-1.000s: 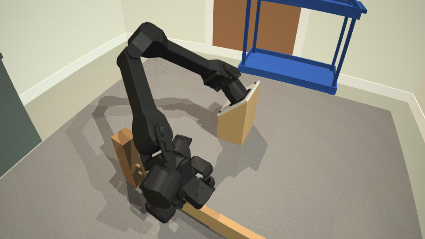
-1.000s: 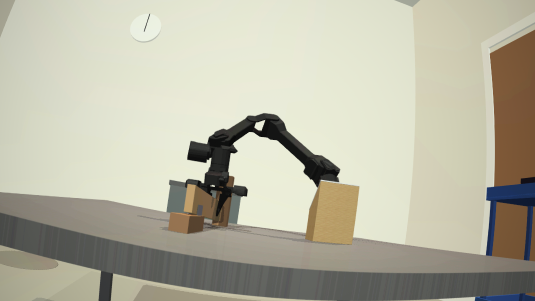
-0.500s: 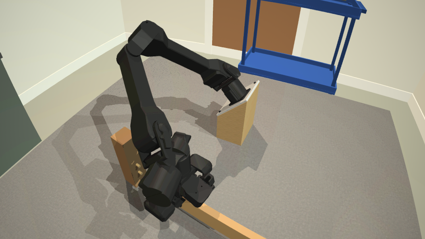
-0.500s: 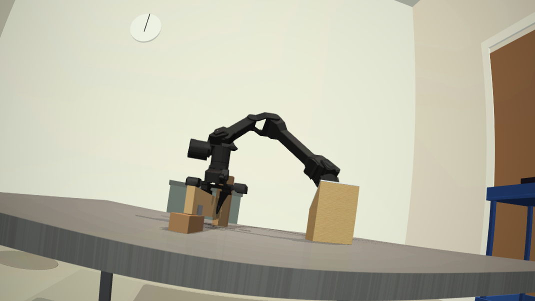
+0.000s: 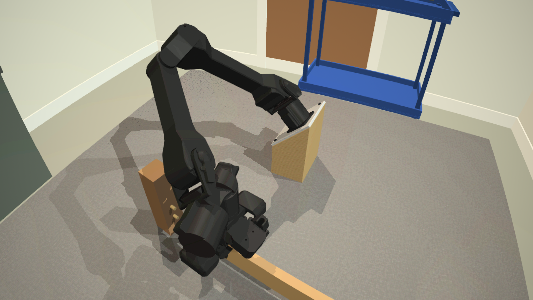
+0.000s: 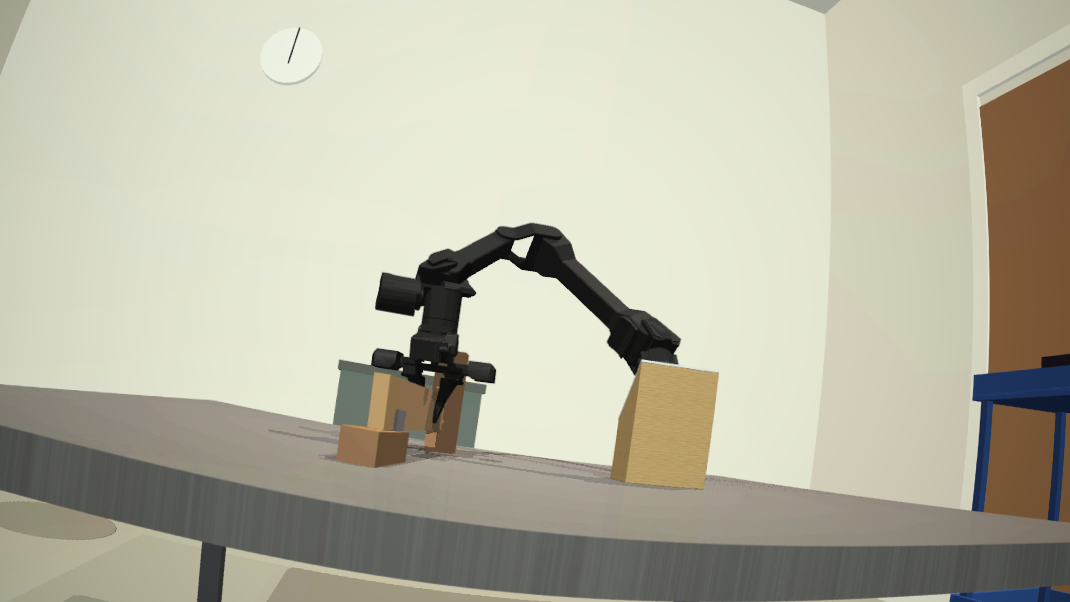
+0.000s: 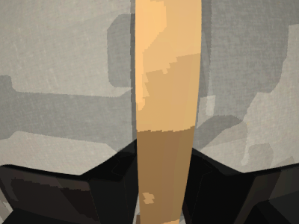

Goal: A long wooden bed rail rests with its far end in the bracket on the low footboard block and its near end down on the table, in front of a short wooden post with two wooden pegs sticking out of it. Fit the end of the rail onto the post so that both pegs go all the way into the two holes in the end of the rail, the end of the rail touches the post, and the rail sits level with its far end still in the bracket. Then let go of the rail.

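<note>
Pale cream walls surround a grey, fabric-textured desk (image 5: 372, 194) (image 6: 523, 516), with a round white clock (image 6: 291, 56) on the wall in the exterior view and a blue metal cart (image 5: 357, 102) (image 6: 980, 456) beyond the desk, near a brown door (image 5: 346, 41) (image 6: 1028, 224). On the desk, a wedge-topped block of light, grained wood (image 5: 288, 158) (image 6: 669, 426) carries the foot of a black jointed robot arm (image 5: 175, 100) (image 6: 591, 292). The arm rises, bends at its elbow and reaches down to a black claw (image 5: 226, 250) (image 6: 431, 400) (image 7: 157, 143). The claw is closed around a long, light tan wooden bed rail (image 5: 279, 277) (image 6: 404, 400) (image 7: 168, 75), with one dark finger against each side in the wrist view. At its far end, the rail sits at the low reddish-brown footboard block (image 6: 371, 446), where a small grey bracket (image 6: 400, 420) shows. Near the rail's other end, an upright reddish-brown wooden post (image 5: 152, 194) (image 6: 448, 411) stands on the desk. Two short, pale wooden pegs (image 5: 174, 212) stick out of the post, visible from above, so they are not fully inside the rail. The arm hides the rail's near end from above.
</note>
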`<state>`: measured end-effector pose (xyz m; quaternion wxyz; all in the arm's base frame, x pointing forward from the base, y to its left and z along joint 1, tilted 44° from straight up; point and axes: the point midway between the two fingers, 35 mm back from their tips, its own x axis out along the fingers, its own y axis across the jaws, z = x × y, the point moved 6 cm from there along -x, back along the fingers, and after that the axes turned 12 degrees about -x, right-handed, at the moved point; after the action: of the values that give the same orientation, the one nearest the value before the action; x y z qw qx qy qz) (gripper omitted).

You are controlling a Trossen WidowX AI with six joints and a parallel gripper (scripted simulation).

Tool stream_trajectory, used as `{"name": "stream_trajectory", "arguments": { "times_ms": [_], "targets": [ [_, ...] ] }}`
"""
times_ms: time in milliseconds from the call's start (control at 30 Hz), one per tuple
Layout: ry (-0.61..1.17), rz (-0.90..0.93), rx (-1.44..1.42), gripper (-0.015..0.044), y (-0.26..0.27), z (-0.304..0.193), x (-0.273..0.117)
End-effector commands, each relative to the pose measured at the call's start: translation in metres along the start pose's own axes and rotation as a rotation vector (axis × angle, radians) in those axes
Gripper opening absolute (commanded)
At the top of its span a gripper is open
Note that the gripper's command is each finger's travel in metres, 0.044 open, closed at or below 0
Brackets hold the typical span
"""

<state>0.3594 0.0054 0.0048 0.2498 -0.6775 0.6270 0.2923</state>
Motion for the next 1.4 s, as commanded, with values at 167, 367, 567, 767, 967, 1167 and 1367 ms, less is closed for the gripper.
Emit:
{"name": "stream_trajectory", "arguments": {
  "times_ms": [167,367,567,767,967,1167,1367],
  "targets": [
    [-0.011,-0.018,0.001,0.0000,-0.0030,0.0012,-0.0054],
    [-0.010,-0.018,0.001,0.0000,-0.0027,0.0013,-0.0024],
    [-0.010,-0.018,0.001,0.0000,-0.0018,0.0015,-0.0003],
    [-0.010,-0.018,0.001,0.0000,-0.0010,0.0017,-0.0019],
    [-0.011,-0.018,0.001,0.0000,-0.0003,0.0018,-0.0039],
    [-0.011,-0.018,0.001,0.0000,0.0000,0.0019,-0.0040],
    [-0.010,-0.018,0.001,0.0000,0.0002,0.0019,-0.0025]
  ]
}}
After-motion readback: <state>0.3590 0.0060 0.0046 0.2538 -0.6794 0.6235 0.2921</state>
